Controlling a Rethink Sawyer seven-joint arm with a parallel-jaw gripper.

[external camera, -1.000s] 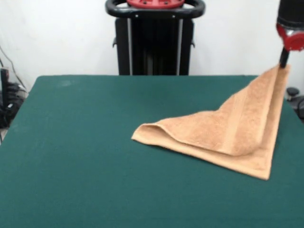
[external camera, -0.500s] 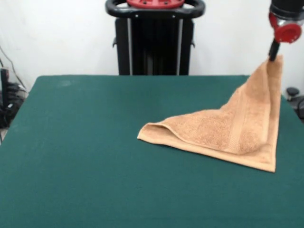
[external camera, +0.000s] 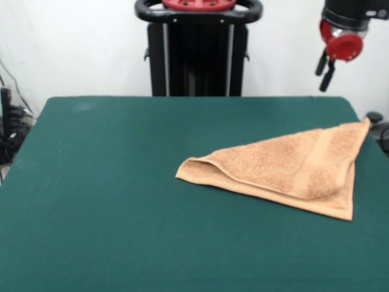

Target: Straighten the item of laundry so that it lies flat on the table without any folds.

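Hand towel (external camera: 285,173): tan-orange terry cloth, lying on the right half of the green table (external camera: 109,182), folded over itself into a rough triangle. One point of the triangle faces the picture's left, near the table's middle; there the upper layer bulges open a little over the lower one. Far corner reaches the table's right edge. A woven border band runs across the upper layer on the right side. Lower layer shows as a strip along the near edge. Towel not flat; fold remains.

Gripper (external camera: 324,70): raised above the table's far right corner, well apart from the towel, holding nothing. Two black fingers (external camera: 328,78) hang spread below the red wrist piece, released.

Behind the table: black pedestal (external camera: 197,55) with a red-topped base ring, against a white wall.
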